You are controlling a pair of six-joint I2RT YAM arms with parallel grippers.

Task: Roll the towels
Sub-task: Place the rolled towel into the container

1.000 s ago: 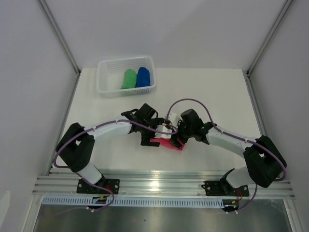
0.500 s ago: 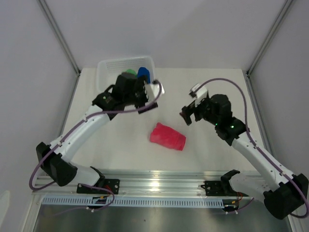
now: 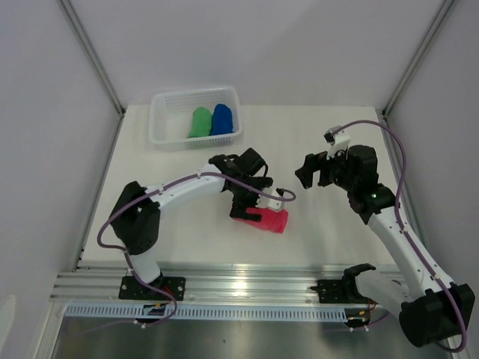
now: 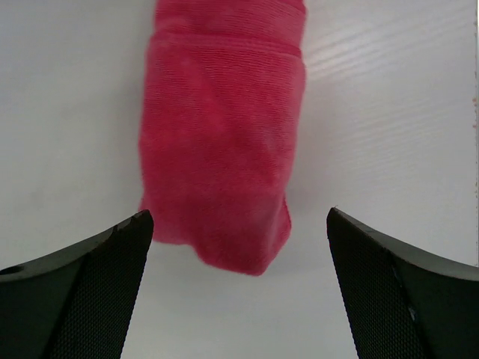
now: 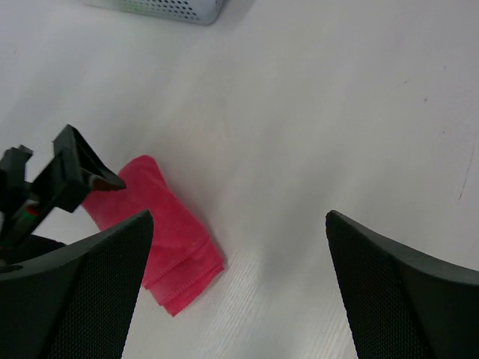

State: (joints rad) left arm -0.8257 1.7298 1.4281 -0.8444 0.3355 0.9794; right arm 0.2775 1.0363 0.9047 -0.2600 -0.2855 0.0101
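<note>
The pink-red towel (image 3: 267,219) lies rolled on the table near the front middle. My left gripper (image 3: 253,208) is open right at its left end; in the left wrist view the roll (image 4: 221,142) runs away from between my open fingers (image 4: 105,284), with its near end level with the tips. My right gripper (image 3: 305,173) is open and empty, raised to the right of the roll, which shows low left in its view (image 5: 168,250). The green towel (image 3: 200,122) and the blue towel (image 3: 223,118) lie rolled in the basket.
The white mesh basket (image 3: 166,137) stands at the back left of the table, and its corner shows in the right wrist view (image 5: 161,7). Grey walls and metal posts close the sides. The left arm's fingers show in the right wrist view (image 5: 71,176).
The left gripper has come back from beside the basket down to the pink-red roll's left end. The right gripper has drifted slightly right, staying off the roll. The roll has not moved.
</note>
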